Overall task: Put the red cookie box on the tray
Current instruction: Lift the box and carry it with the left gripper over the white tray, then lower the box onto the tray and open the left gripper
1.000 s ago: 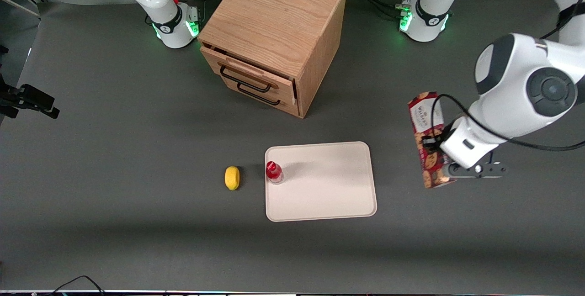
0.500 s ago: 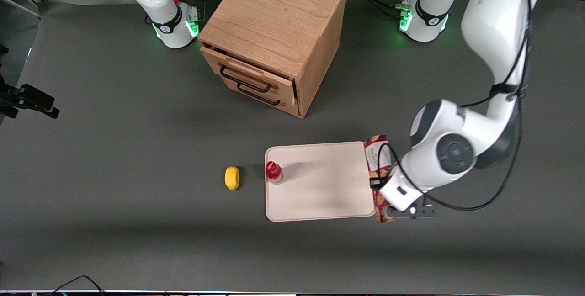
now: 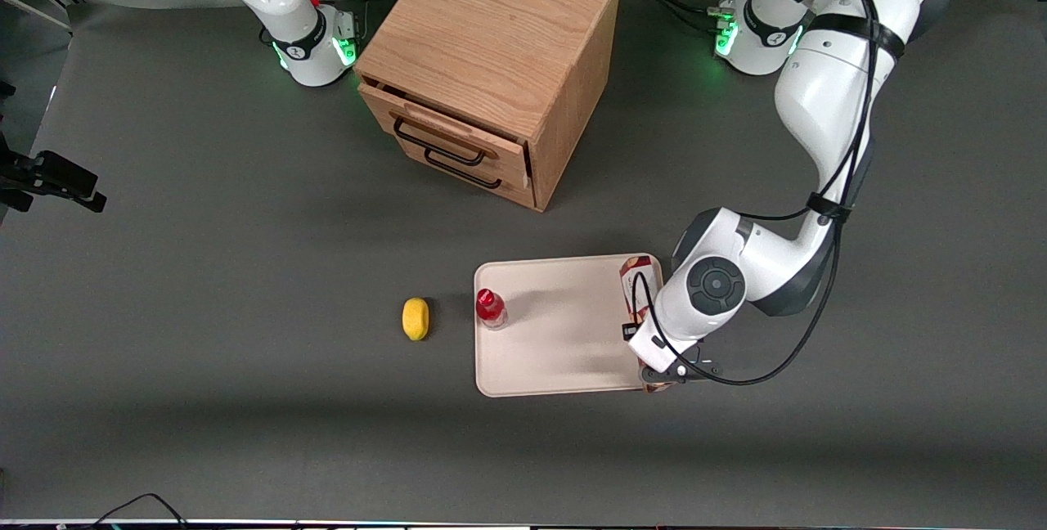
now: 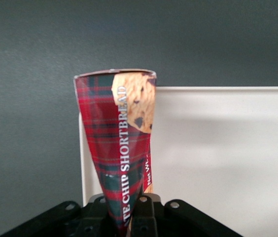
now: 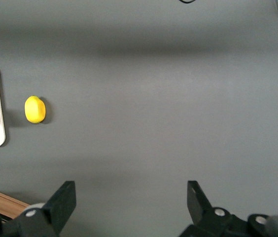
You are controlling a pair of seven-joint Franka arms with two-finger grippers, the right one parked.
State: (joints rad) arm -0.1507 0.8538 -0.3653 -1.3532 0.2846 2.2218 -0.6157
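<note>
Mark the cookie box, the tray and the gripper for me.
red cookie box (image 4: 121,143): left wrist view, on its plaid side.
tray (image 3: 564,325): front view, on its bare middle.
gripper (image 4: 129,217): left wrist view, between the fingertips clamping the box's end, over the tray's edge.

dark grey matte table (image 3: 204,399) all over, with a wooden drawer cabinet (image 3: 491,64) sitting on it, top drawer slightly ajar.

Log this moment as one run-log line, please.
left claw: shut on long dark-red cookie box | box: over cream rectangular tray, at its edge toward working arm | release: not yet | small red-capped bottle: on tray
</note>
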